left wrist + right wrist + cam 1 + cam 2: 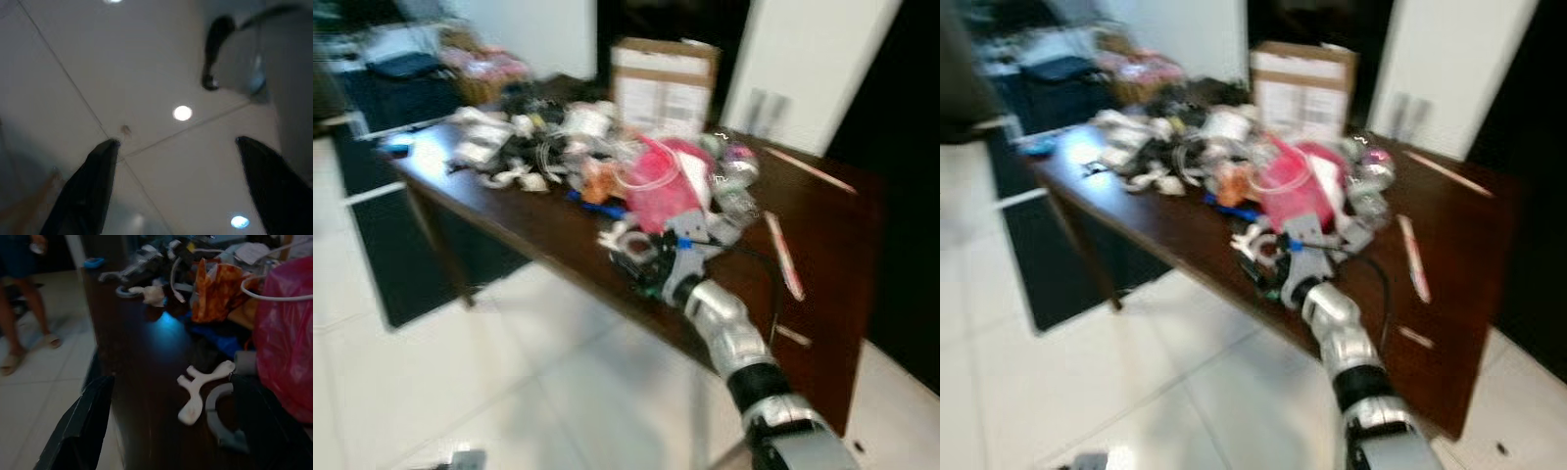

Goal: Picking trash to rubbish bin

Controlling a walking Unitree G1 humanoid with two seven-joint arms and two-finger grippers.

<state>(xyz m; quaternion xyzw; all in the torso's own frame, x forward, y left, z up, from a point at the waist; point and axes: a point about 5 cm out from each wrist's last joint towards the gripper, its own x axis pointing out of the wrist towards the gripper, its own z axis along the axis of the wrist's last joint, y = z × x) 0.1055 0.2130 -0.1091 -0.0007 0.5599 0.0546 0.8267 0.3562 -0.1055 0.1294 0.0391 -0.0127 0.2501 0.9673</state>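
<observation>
Here, in the left eye view, a dark wooden counter carries a blurred heap of trash: white scraps, cables and wrappers, too smeared to count. One pink plastic bag sits at the near side of the heap, and one cardboard box stands upright behind it. Three pale sticks lie on the bare wood to the right, two long ones and a short one. The right gripper reaches over the counter's front edge, just below the pink bag, with small white bits around its tip.

The right eye view shows the same scene, with white floor tiles in front of the counter.

In the left wrist view, the left gripper hangs over the tiled floor, its two black fingers spread wide with nothing between them. A grey object with a black loop lies beyond, too blurred to name.

In the right wrist view, the right gripper's fingers stand well apart, holding nothing, over the dark wood. Between them lie one white Y-shaped piece and one grey curved piece, close together. The pink bag rises just beside them, and one crumpled orange wrapper lies farther back. A person's two legs in sandals stand on the floor off the counter's end.
</observation>
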